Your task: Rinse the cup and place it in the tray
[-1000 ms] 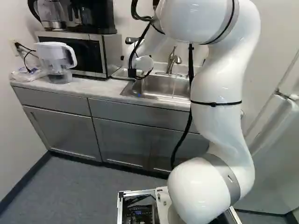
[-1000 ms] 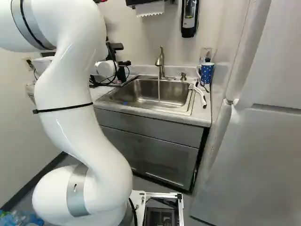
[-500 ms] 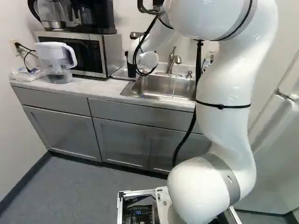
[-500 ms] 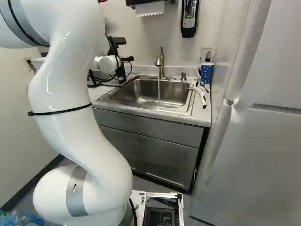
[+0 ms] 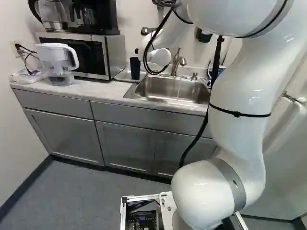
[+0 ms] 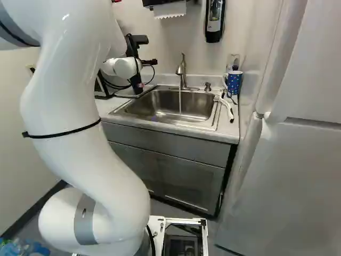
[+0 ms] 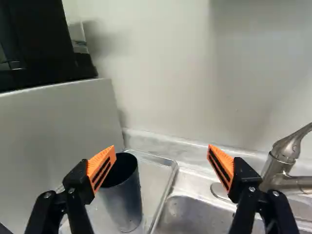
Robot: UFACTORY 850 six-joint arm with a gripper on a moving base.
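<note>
Cup [image 7: 124,200] stands in tray [image 7: 156,178], hand [image 6: 146,62] spread nearby.

Brushed metal sink [image 6: 160,106], glossy.

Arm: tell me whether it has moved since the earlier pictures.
Yes. In the left base view, the arm has swung rightward, its black strap now farther from the faucet.
</note>
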